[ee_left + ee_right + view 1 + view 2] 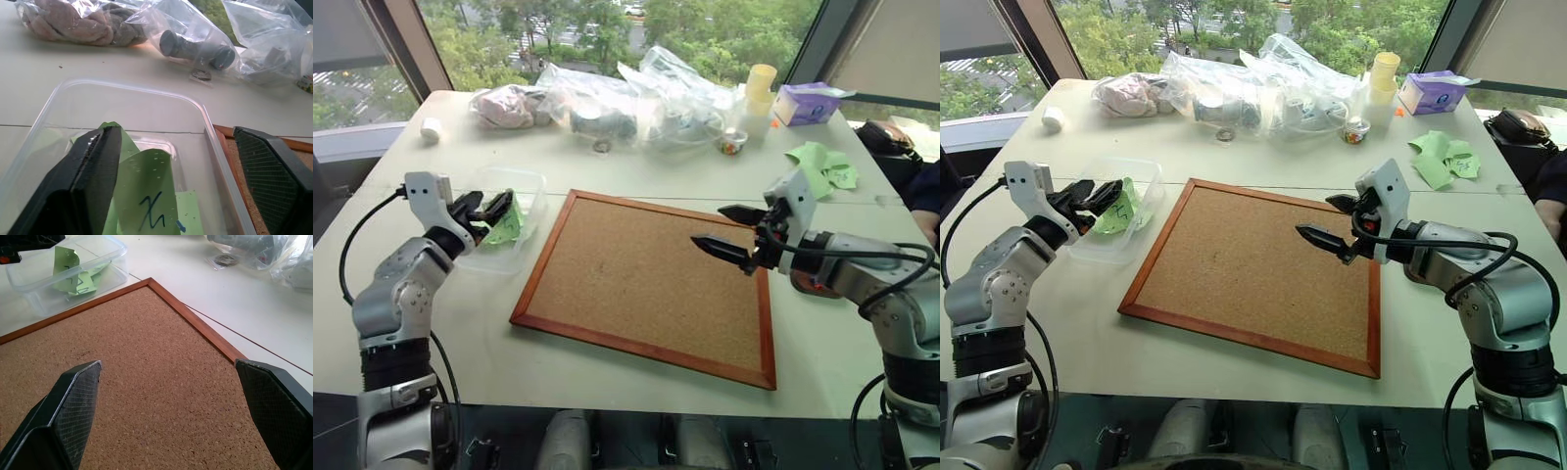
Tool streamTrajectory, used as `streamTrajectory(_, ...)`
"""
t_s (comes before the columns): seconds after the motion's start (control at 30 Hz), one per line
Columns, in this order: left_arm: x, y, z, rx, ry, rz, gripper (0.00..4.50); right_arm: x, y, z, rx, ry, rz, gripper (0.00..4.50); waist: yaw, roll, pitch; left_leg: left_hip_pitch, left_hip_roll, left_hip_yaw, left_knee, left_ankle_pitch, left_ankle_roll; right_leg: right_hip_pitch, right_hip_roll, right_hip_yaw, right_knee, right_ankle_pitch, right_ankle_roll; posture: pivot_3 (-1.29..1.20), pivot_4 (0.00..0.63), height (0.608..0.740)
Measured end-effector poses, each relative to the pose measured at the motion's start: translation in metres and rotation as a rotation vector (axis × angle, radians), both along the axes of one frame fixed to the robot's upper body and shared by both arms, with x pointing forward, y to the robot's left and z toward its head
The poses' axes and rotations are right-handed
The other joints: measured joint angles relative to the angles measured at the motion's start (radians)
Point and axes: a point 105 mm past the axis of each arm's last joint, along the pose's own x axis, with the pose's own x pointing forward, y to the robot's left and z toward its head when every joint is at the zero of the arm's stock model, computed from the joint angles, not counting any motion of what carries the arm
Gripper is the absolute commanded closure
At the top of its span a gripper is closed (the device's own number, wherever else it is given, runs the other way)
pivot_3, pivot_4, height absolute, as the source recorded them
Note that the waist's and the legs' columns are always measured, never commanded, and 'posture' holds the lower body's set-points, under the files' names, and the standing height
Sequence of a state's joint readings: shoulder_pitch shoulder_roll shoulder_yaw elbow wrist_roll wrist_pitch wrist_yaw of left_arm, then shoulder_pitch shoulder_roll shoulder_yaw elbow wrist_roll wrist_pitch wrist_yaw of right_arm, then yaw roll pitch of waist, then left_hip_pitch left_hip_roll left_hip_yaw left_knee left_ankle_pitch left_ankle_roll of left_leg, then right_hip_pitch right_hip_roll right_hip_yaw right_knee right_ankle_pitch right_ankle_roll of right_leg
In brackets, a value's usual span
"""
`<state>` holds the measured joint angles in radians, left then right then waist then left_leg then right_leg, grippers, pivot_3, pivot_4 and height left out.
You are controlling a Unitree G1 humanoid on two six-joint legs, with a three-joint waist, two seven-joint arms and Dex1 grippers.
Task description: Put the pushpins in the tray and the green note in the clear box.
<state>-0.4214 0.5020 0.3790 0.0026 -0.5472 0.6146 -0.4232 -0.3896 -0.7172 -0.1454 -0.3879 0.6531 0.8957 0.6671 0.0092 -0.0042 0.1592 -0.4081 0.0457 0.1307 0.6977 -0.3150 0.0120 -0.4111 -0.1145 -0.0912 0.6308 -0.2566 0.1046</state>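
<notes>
The green note (78, 274) lies curled inside the clear box (530, 186) — left end effector (487, 208) spread wide above it; right end effector (732, 232) wide over the cork board (636, 284).

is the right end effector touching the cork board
Apart. In the left eye view the right end effector hangs open above the cork board, with bare cork showing beneath its fingertips; the right wrist view shows the cork lying beyond both fingers.
</notes>
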Motion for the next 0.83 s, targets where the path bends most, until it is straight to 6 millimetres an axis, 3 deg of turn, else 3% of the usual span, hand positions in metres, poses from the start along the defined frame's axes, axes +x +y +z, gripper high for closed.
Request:
streamTrajectory(0.43,-0.018,-0.048,0.039,-0.013,-0.071,-0.282,0.02,-0.004,-0.008,-0.01,-0.001,0.029,-0.032,0.0,0.001,0.0,0.0,0.0,0.0,0.0,0.0,0.0,0.0,0.0,0.0,0.0,0.0,0.0,0.0,0.0,0.15,0.74)
streamTrajectory(0.57,-0.026,-0.078,0.044,0.026,-0.066,-0.431,0.02,-0.012,-0.014,-0.02,-0.015,0.068,-0.044,0.0,0.004,-0.001,0.0,0.0,-0.001,0.0,0.0,0.0,0.0,0.001,0.0,0.0,0.0,0.0,0.0,0.0,0.15,0.74)
streamTrajectory(0.67,-0.036,-0.105,0.035,0.07,-0.04,-0.563,0.02,-0.021,-0.026,-0.034,-0.065,0.119,-0.062,0.0,0.003,-0.001,0.0,0.0,-0.001,0.0,0.0,0.0,0.0,0.001,0.0,0.0,0.0,0.0,0.0,0.0,0.15,0.74)
streamTrajectory(0.83,-0.054,-0.137,-0.006,0.137,0.076,-0.733,0.02,-0.037,-0.043,-0.057,-0.138,0.205,-0.096,0.0,0.0,-0.001,0.0,0.001,0.0,0.0,0.0,0.0,0.0,0.0,0.001,0.0,0.0,0.0,0.0,0.0,0.15,0.74)
